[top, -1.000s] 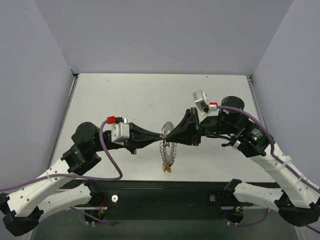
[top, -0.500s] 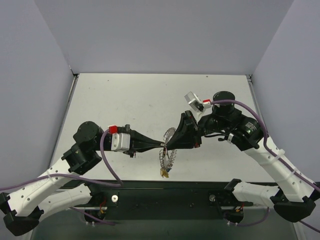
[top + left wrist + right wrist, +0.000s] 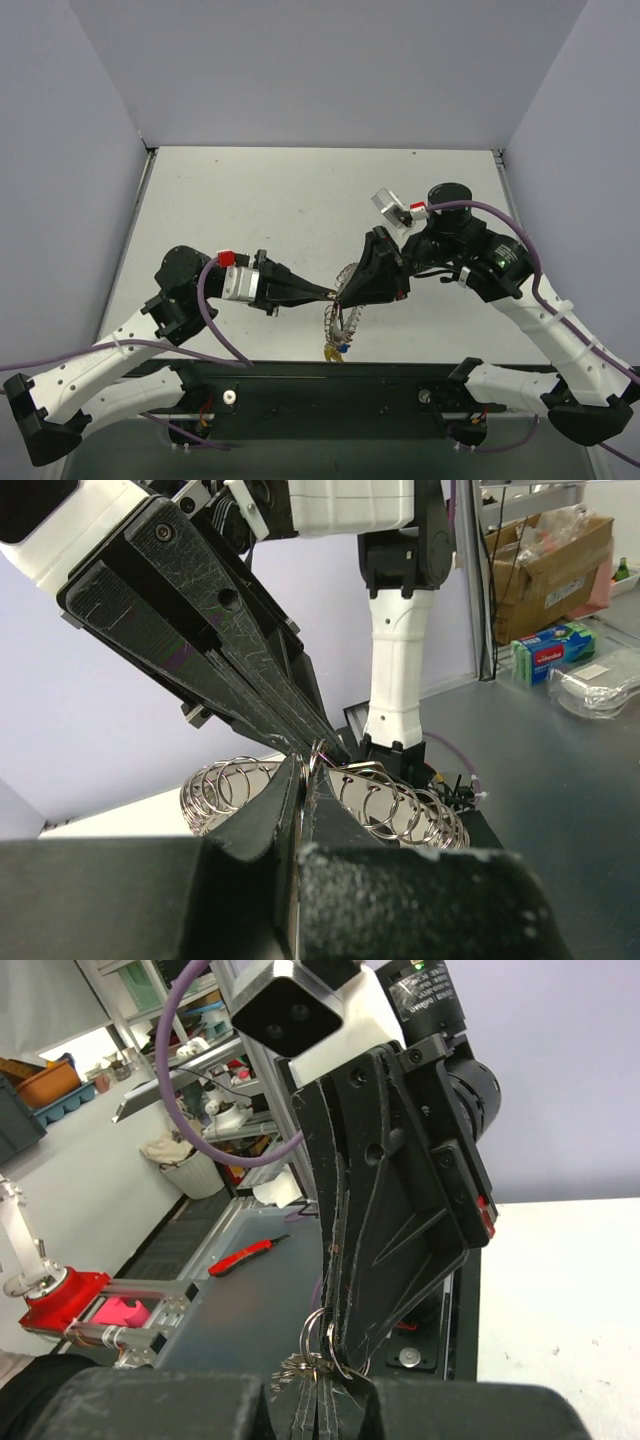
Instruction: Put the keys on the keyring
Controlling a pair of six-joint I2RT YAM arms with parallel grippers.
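The silvery coil keyring [image 3: 347,318] hangs above the table near its front edge, pinched from both sides. My left gripper [image 3: 330,294] reaches in from the left and is shut on its wire. My right gripper [image 3: 343,298] comes in from the right, tip to tip with the left, and is shut on it too. The keys [image 3: 335,350], with yellow and blue heads showing, dangle at the ring's lowest point. In the left wrist view my left gripper [image 3: 305,770] is closed, with keyring [image 3: 225,785] coils on either side. In the right wrist view keyring [image 3: 318,1338] loops sit just above my right gripper [image 3: 322,1398].
The pale table [image 3: 250,200] is walled at the back and on both sides. The black base rail [image 3: 330,395] runs along the near edge, just below the hanging keys. Both forearms cross the front half of the table.
Both grippers and the keyring have moved together toward the near edge. The right wrist has turned and pulled in, and the left arm has swung its tip down after it.
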